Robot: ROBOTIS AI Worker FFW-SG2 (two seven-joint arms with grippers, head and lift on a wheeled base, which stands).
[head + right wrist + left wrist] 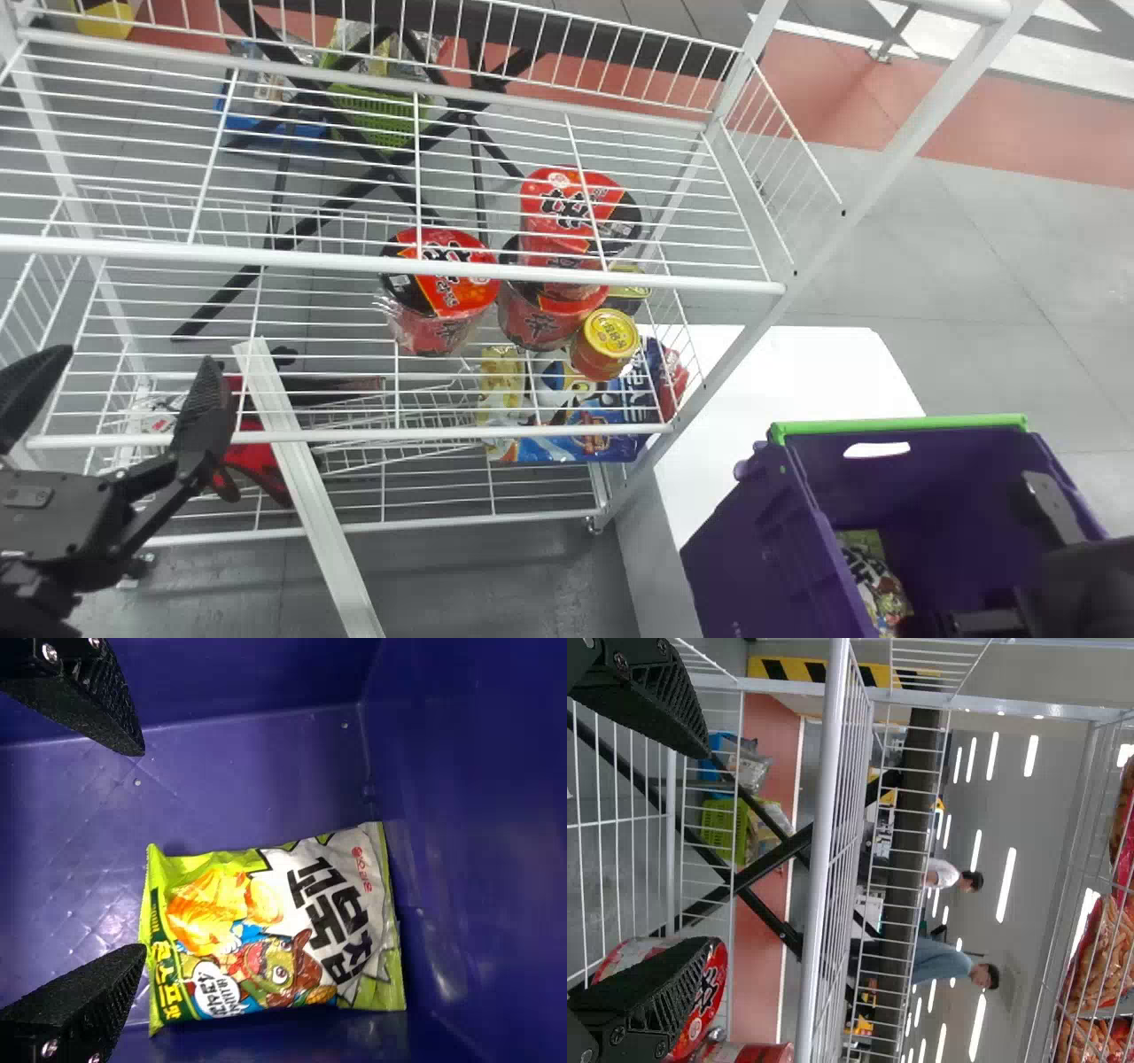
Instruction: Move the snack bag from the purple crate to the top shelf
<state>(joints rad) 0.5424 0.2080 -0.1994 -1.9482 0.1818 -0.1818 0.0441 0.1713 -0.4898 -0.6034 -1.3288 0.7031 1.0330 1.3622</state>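
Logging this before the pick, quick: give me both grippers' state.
Left gripper: open, empty, by the wire rack.
Right gripper: open, empty, in the purple crate with the snack bag.

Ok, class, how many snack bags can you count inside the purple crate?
1: the snack bag lies on the floor of the purple crate, near a wall. Others may be hidden.

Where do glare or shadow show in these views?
Right wrist view: soft glare on the crate wall and floor, bag fairly evenly lit; head view: crate interior in shadow, white stand nearly washed out; left wrist view: ceiling lights show as bright white strips.
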